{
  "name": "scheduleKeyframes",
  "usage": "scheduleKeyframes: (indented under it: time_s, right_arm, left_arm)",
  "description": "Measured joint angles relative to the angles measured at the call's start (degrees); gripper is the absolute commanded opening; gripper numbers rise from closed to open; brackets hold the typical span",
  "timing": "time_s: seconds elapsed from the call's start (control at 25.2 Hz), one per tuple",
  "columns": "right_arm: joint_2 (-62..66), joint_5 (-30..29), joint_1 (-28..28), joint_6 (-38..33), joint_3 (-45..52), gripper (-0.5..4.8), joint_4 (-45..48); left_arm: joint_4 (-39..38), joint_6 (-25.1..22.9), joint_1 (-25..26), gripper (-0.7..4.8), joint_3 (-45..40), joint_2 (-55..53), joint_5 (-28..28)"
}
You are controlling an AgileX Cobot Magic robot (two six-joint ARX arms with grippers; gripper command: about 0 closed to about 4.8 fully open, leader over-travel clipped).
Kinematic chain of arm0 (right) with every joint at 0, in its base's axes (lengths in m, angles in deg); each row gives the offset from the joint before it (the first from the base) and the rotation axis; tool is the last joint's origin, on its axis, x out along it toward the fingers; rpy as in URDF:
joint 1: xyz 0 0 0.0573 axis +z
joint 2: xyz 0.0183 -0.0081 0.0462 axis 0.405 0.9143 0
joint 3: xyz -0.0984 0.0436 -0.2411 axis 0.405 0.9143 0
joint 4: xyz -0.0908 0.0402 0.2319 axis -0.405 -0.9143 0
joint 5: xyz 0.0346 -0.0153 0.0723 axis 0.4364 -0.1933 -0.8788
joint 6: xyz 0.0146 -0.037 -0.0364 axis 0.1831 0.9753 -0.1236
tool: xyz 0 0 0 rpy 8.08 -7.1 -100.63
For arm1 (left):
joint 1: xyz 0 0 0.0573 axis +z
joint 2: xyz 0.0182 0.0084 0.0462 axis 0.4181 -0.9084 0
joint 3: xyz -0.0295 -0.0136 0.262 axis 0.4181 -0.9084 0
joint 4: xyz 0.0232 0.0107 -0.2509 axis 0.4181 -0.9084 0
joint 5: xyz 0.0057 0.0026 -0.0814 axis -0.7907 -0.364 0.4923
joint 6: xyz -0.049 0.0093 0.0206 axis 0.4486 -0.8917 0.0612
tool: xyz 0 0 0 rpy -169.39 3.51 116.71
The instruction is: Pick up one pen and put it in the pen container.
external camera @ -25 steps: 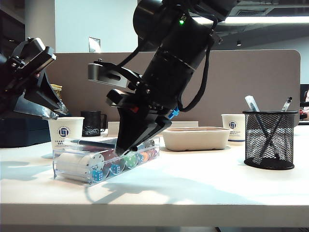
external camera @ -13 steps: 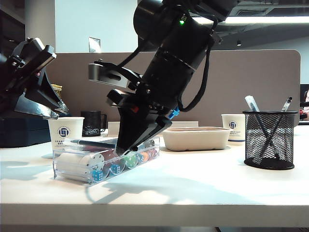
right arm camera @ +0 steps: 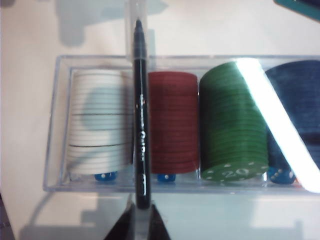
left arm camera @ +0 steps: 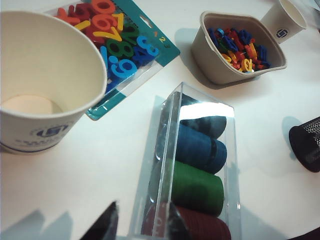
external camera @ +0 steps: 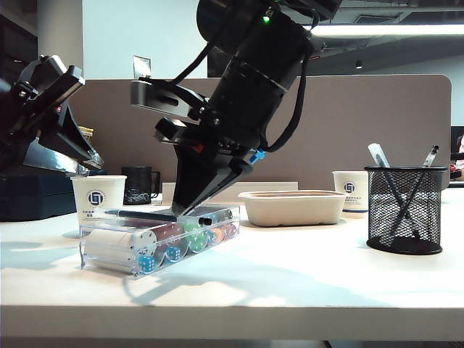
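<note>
The right end effector (external camera: 190, 210) is seen in the exterior view angled down over the clear plastic case (external camera: 156, 243) of poker chips, near the left of the white desk (external camera: 290, 268); its fingers are closed on the pen (external camera: 141, 214), gripped part-way along, with the barrel sticking out roughly level toward the left, just above the case lid. In the right wrist view the right end effector (right arm camera: 141, 220) is shown clamped on the pen (right arm camera: 140, 115), dark barrel with pale printed text, stretched across the case (right arm camera: 60, 125) between the white chip stack (right arm camera: 100, 122) and the red chip stack (right arm camera: 172, 122); green and blue stacks are beside them. Whether the pen is touching the lid or just clear of it cannot be told. The pen container (external camera: 404, 209) is standing upright at the far right of the desk, well apart from the pen, with two other pens already leaning inside; only its edge (left arm camera: 307, 142) is caught in the left wrist view. The left end effector (external camera: 61, 148) is held up at the far left, above a printed paper cup (external camera: 99, 197), nothing held; in the left wrist view its dark fingertips (left arm camera: 105, 227) are seen spread apart over the near end of the case (left arm camera: 195, 165). Also on the desk: a shallow beige tray (external camera: 293, 206) behind the case, a small black mug (external camera: 138, 185), a second paper cup (external camera: 350, 190) beside the container, and a packet of coloured plastic numbers (left arm camera: 115, 40).
</note>
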Motion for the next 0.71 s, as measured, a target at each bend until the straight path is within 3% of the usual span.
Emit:
scheduleKeyframes:
  time_s: [0.71]
  right_arm:
    - [0.0,0.0,0.0,0.0,0.0,0.54,-1.4]
  left_arm:
    - [-0.3,0.0,0.0,1.21,1.4,0.0,0.9]
